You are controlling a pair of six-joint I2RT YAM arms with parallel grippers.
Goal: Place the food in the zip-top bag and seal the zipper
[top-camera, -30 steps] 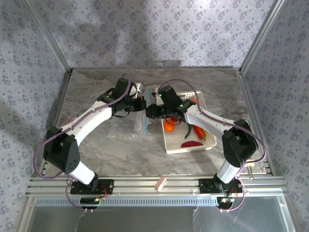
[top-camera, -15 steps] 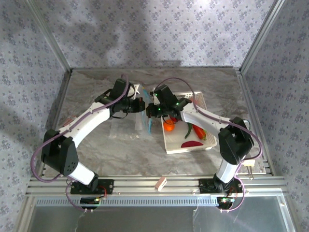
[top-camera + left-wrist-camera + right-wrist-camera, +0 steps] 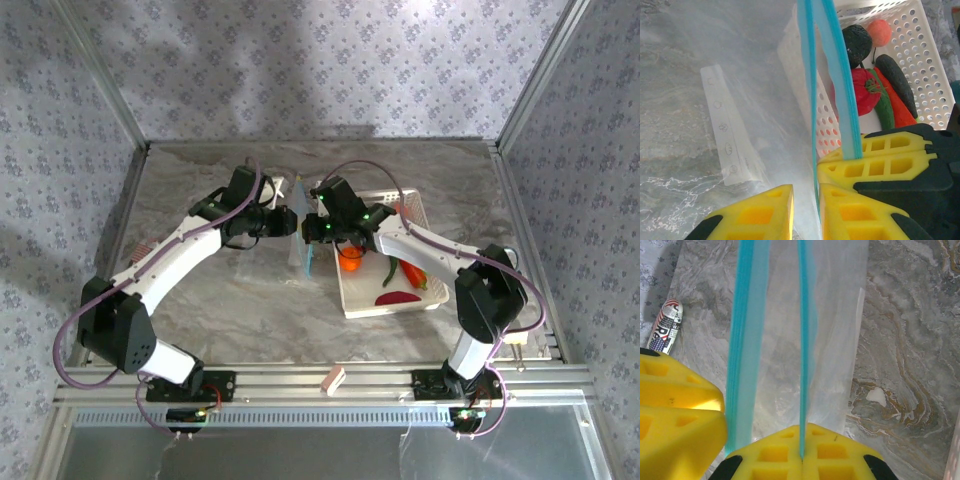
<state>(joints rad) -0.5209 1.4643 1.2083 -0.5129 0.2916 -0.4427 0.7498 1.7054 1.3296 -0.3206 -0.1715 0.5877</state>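
In the top view the two arms meet over the middle of the marble bench [image 3: 200, 180], just left of the white perforated basket [image 3: 932, 65]. Between them hangs the zip-top bag [image 3: 740, 100], clear and crinkled, its body draped down onto the bench and its side hanging clear of the basket's left wall. The zipper [image 3: 840, 85], a thin light-blue strip, stands parted into two lips that run side by side with a gap between them. The right pincer [image 3: 801, 440] is clenched on one lip, and the blue line vanishes into the seam where its yellow fingers [image 3: 770, 455] meet. The left pincer [image 3: 806, 215] is released a little. A narrow gap shows between its fingers, and the other lip runs down into that gap close against the inner face of one of them. Whether that finger touches the strip cannot be told. The two pincers sit just beside each other at the bag's mouth. The food lies in the basket: a red tomato [image 3: 862, 92], an orange ball [image 3: 880, 31], a dark round piece [image 3: 856, 42], a long dark vegetable [image 3: 897, 80], a green one [image 3: 884, 110] and a red chili [image 3: 897, 107] packed together, with a dark red slice [image 3: 397, 297] nearer the front wall. A small printed wrapper [image 3: 667, 325] lies on the bench well apart from the bag.
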